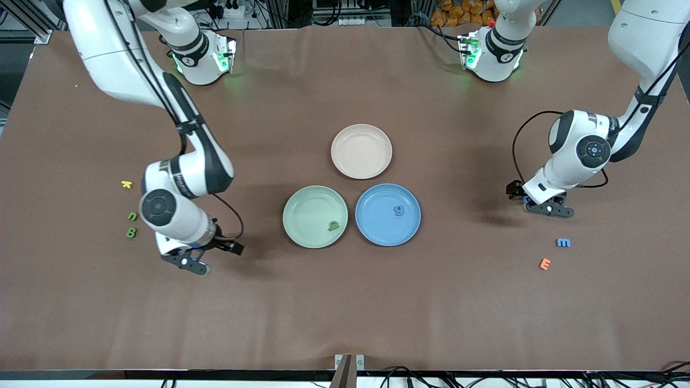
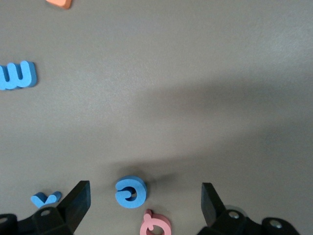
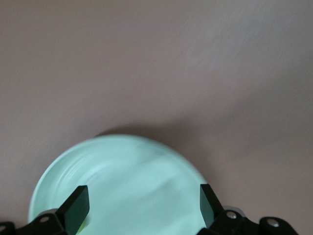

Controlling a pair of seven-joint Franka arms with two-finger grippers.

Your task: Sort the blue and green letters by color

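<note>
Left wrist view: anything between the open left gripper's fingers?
Yes. In the left wrist view a small blue foam letter e lies on the table between the left gripper fingers, with a pink foam letter beside it.

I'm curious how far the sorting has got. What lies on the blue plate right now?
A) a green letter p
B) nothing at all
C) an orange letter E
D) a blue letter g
D: in the front view a small blue g lies on the blue plate, while the green plate beside it holds a green letter.
</note>
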